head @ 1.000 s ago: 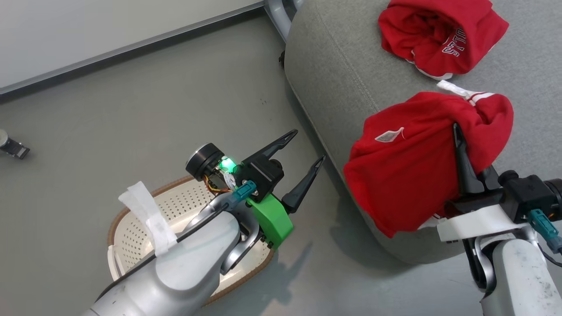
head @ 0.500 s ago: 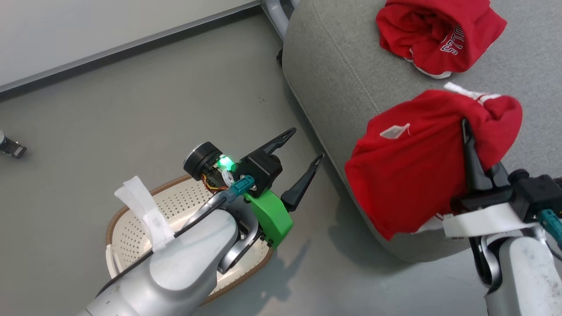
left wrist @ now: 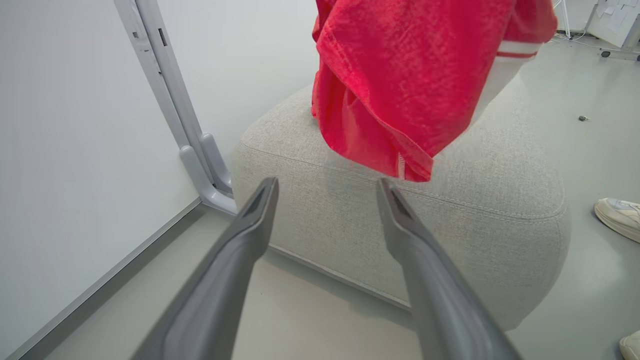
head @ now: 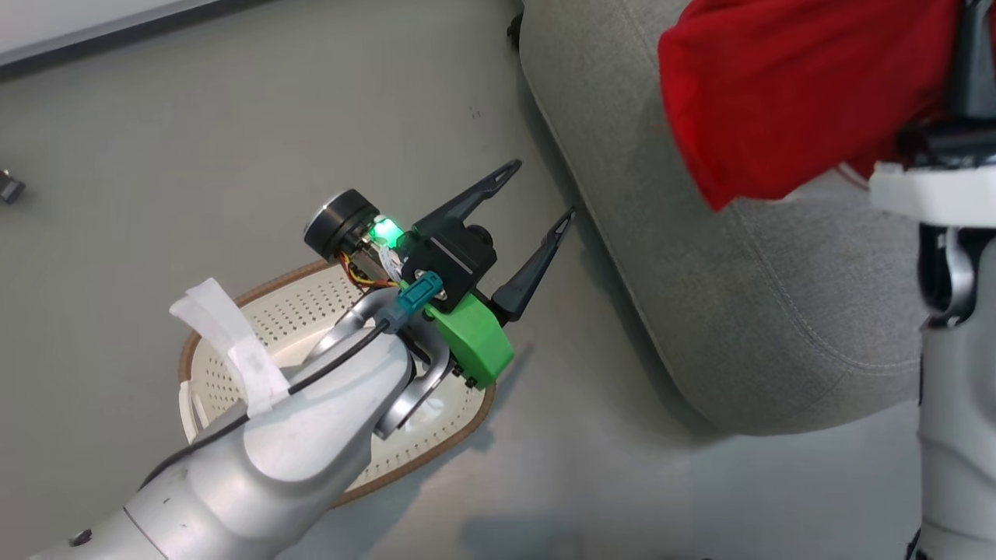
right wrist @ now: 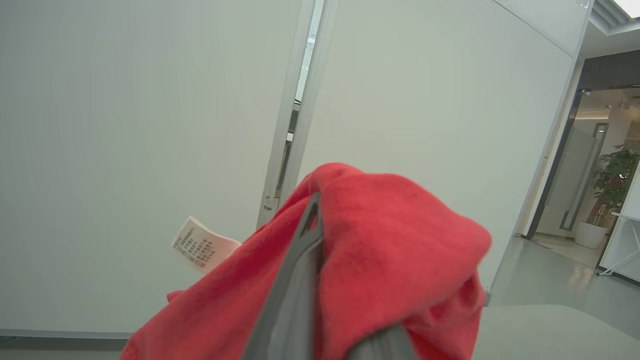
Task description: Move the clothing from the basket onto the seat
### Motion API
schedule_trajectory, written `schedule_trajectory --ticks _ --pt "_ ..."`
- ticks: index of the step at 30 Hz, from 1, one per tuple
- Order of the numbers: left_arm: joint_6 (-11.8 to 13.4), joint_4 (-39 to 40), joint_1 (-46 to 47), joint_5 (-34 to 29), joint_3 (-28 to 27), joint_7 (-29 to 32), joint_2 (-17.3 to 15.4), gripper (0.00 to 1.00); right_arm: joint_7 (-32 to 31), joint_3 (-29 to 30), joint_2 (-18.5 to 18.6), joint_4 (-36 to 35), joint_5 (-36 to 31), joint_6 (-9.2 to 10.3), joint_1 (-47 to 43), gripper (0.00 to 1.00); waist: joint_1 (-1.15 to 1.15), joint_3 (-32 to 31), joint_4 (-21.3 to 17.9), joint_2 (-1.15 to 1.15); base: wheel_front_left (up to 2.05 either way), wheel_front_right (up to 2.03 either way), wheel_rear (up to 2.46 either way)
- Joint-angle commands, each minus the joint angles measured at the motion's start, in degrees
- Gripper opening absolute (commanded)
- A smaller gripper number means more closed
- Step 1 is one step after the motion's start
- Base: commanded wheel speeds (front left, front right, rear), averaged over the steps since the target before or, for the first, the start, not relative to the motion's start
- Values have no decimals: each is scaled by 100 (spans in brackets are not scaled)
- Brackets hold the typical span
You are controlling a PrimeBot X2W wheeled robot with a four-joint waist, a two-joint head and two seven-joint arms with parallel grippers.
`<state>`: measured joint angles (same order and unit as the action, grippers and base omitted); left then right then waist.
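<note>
One piece of red clothing (head: pixel 778 93) hangs over the near end of the grey seat (head: pixel 700 295), draped over my right gripper (right wrist: pixel 320 220), which is shut on its fabric. The left wrist view shows the clothing (left wrist: pixel 400 85) with a white trim stripe, its hem dangling just above the seat (left wrist: pixel 400 225). A white label (right wrist: pixel 200 245) sticks out of the clothing (right wrist: pixel 400 260). My left gripper (head: pixel 545 189) is open and holds nothing, out over the floor between the basket (head: pixel 257 292) and the seat. What shows of the basket's inside is bare. From its wrist, the left gripper (left wrist: pixel 327 185) points at the seat's side.
A white wall with a grey frame post (left wrist: pixel 190 150) stands behind the seat. A person's shoe (left wrist: pixel 617 217) rests on the floor at the seat's near end. A small dark object (head: pixel 8 187) lies on the floor at far left.
The head camera has tilted, shifting the whole picture. My right gripper has carried the red clothing up and farther over the seat. The left arm has stayed over the basket.
</note>
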<state>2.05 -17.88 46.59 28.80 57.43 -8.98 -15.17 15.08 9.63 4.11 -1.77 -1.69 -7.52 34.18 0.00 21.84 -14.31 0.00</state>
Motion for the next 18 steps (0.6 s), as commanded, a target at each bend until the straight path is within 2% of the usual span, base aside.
schedule_trajectory --ticks 1,11,18 --pt "28 28 124 -32 -32 -13 -66 100 13 71 96 11 -37 6 287 0 0 397 170 0 0 0 0" --pt "40 162 534 -213 -32 -28 -60 100 12 955 944 638 -76 6 1994 0 0 1139 358 0 0 0 0" --pt "23 164 704 -259 -23 -93 -29 100 12 1247 1613 1741 -65 6 2522 0 0 1408 425 0 0 0 0"
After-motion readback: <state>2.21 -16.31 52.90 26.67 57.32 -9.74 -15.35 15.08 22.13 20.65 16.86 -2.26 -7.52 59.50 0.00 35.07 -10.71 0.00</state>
